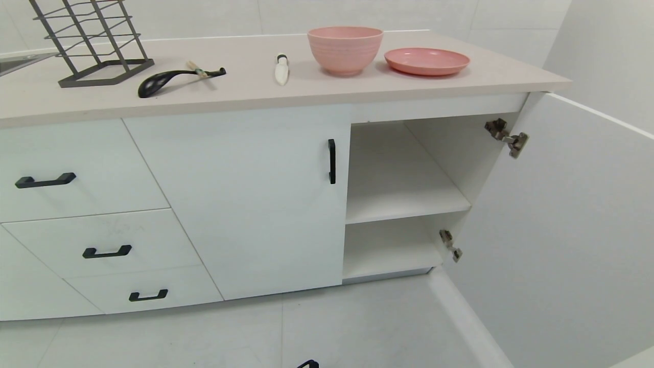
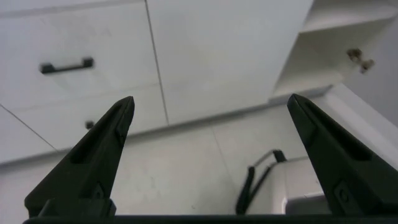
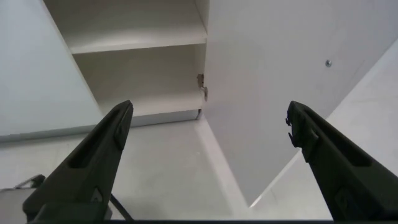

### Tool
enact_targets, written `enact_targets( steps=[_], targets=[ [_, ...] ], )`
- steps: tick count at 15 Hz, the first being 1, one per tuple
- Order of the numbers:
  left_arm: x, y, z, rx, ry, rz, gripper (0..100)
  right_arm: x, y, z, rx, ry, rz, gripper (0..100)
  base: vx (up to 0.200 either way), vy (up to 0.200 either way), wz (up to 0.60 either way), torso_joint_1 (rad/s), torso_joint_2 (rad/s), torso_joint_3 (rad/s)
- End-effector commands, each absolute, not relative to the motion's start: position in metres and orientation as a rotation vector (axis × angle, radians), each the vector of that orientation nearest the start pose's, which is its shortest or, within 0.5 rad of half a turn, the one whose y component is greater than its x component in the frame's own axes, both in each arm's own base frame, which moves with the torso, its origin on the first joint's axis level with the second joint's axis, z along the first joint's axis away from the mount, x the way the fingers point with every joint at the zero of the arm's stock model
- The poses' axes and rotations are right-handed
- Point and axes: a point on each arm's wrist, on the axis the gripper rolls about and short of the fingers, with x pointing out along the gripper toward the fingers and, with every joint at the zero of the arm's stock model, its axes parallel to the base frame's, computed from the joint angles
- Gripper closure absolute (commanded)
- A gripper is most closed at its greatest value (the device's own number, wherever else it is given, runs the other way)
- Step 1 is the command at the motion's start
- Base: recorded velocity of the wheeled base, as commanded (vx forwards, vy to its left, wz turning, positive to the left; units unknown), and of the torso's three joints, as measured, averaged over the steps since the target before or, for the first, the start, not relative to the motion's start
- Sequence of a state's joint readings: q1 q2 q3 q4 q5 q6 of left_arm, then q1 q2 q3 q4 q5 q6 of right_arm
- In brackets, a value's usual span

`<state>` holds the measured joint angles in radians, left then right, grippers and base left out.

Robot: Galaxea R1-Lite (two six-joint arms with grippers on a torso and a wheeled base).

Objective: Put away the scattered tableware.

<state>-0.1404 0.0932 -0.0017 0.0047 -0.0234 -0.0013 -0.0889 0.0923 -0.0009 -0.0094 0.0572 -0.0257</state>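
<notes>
On the countertop (image 1: 245, 97) stand a pink bowl (image 1: 345, 49) and, to its right, a pink plate (image 1: 426, 61). Left of the bowl lies a small white knife (image 1: 281, 69). Further left a black ladle (image 1: 168, 80) rests across a pair of chopsticks (image 1: 196, 68). My left gripper (image 2: 208, 112) hangs open over the floor, facing the drawers. My right gripper (image 3: 208, 118) is open too, low down, facing the open cabinet's lower shelf (image 3: 146, 93).
A black wire rack (image 1: 92, 41) stands at the counter's back left, beside a sink edge (image 1: 23, 60). The right cabinet door (image 1: 562, 230) swings wide open, showing two bare shelves (image 1: 403, 202). The middle door (image 1: 245, 199) and the drawers (image 1: 76, 179) are closed.
</notes>
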Motion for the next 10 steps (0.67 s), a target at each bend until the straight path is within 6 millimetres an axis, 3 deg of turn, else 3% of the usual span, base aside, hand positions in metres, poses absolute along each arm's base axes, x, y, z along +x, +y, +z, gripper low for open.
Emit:
enact_targets(
  steps=[1,6,10],
  targets=[
    [-0.0152,0.0012,0.0774,0.019,0.098,-0.182,0,-0.0153,0.0026,0.0778,0.019,0.09,-0.034,0,0.0,0.0,0.0,0.0,0.0,0.0],
    [-0.0151,0.0014,0.0775,0.019,0.097,-0.174,0,-0.0153,0.0027,0.0778,0.019,0.09,-0.037,0,0.0,0.0,0.0,0.0,0.0,0.0],
    [-0.015,0.0013,0.0777,0.014,0.097,-0.178,0,-0.0153,0.0027,0.0776,0.019,0.092,-0.04,0,0.2,0.0,0.0,0.001,0.0,0.001]
  ],
)
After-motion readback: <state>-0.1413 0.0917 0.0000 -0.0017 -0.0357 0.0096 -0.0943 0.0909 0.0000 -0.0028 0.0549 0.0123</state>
